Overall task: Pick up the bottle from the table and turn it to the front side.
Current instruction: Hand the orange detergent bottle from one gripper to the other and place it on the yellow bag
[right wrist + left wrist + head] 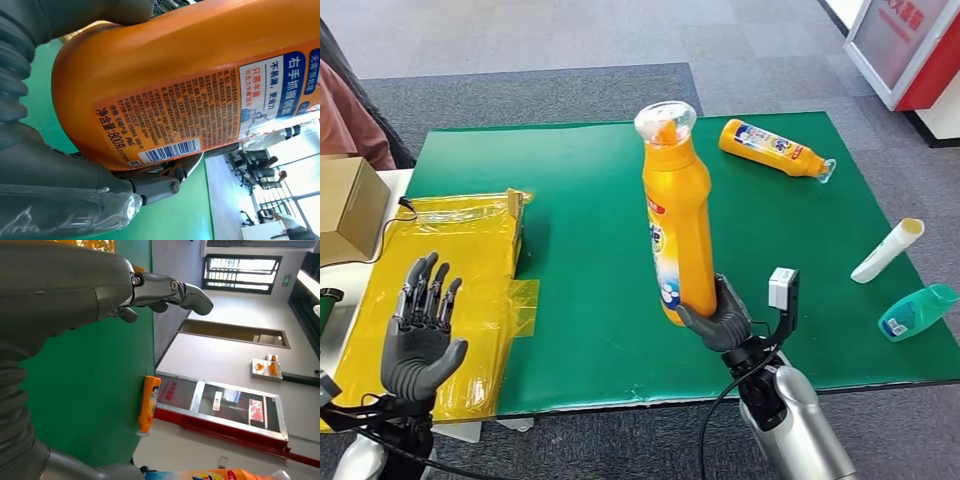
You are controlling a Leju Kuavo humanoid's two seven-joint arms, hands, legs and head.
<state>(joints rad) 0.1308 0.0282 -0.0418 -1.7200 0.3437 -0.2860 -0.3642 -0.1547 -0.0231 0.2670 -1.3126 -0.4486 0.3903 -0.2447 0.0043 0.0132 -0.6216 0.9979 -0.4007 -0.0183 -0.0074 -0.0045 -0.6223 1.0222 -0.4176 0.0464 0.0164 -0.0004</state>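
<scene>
Bottle up in your right hand, left hand idle.

Your left hand hovers with fingers spread, holding nothing, over the yellow bag. Your right hand grips the orange bottle by its base, upright above the desk; gripped that low and top-heavy, it could tip or slip as you rotate it.

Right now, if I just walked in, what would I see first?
First, the big orange bottle held upright above the green mat, gripped near its base by the right robot hand. Then the left robot hand, raised with fingers spread over the yellow bag. Another orange bottle lies on its side at the mat's far edge.
</scene>
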